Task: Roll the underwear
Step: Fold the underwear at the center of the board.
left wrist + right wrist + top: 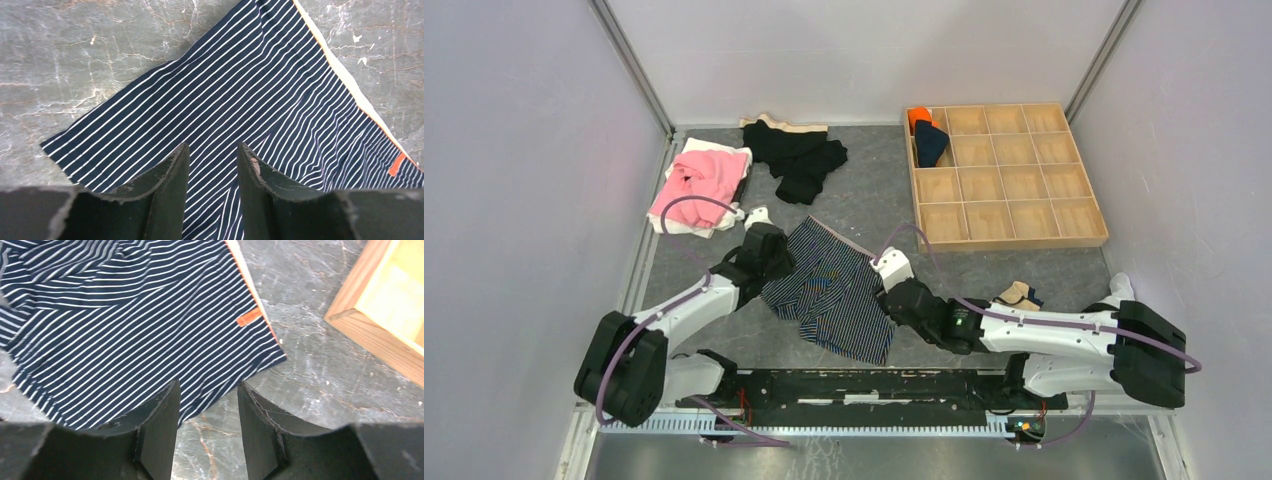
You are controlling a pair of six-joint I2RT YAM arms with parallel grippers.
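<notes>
Top external: briefs [829, 290] lie spread at table centre, left claw [771, 252] on their 9 o'clock edge, right claw [892, 274] at 3 o'clock, tray [1009, 243] up at 1 o'clock, and only here do both arms show together. Left wrist: jaws parted, nothing pinched, stripes showing through the gap; a close here, mid-panel, could bunch the cloth and start a crooked roll. Right wrist: jaws parted too, empty, straddling the hem corner with bare table [320, 390] under one finger, so a close might miss the cloth, and both wrist views show the tag [249, 317] sharply.
</notes>
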